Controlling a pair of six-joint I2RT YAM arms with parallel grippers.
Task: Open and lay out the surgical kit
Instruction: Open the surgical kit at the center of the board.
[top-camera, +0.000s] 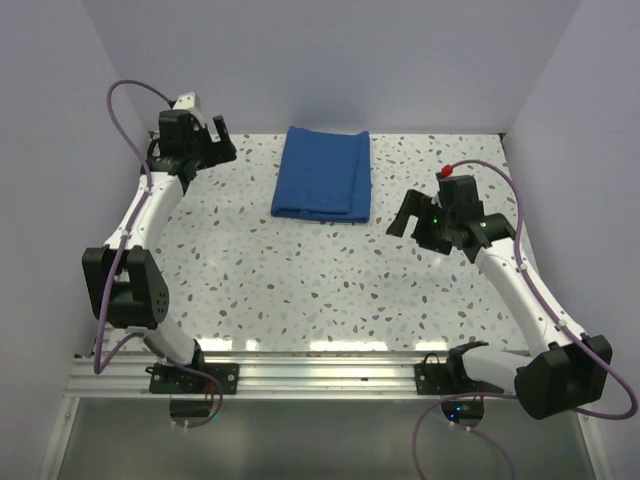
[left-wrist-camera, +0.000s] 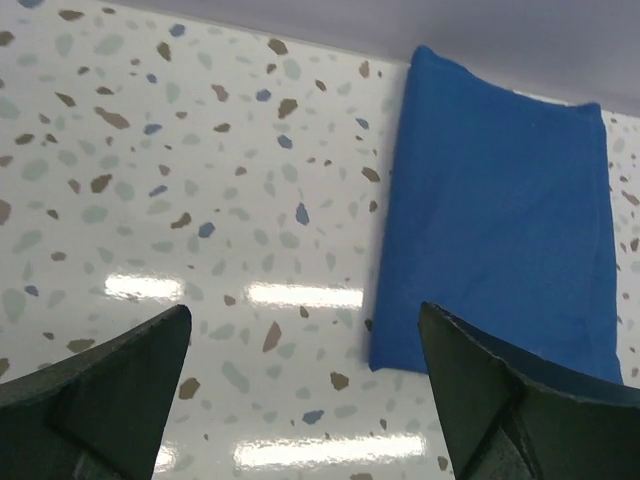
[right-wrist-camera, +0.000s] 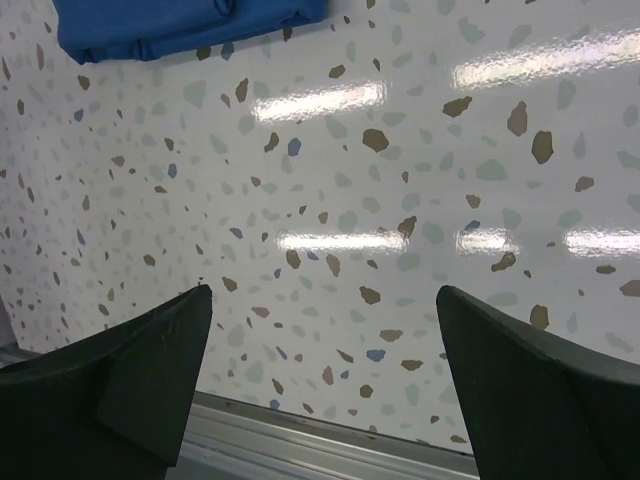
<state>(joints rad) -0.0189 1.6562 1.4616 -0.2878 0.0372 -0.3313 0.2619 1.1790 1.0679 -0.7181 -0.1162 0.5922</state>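
The surgical kit (top-camera: 322, 172) is a folded royal-blue cloth bundle lying flat at the back middle of the speckled table. My left gripper (top-camera: 212, 143) hovers at the back left, a short way left of the bundle, open and holding nothing. The left wrist view shows the bundle (left-wrist-camera: 500, 200) ahead and to the right of the open left gripper (left-wrist-camera: 305, 310). My right gripper (top-camera: 410, 225) hangs open to the right of the bundle and nearer than it. In the right wrist view the bundle's (right-wrist-camera: 180, 25) edge shows at the top left, far from the right gripper (right-wrist-camera: 325, 291).
Pale walls close in the table (top-camera: 300, 280) at the back and on both sides. An aluminium rail (top-camera: 320, 370) runs along the near edge and also shows under the right gripper as the rail (right-wrist-camera: 350, 440).
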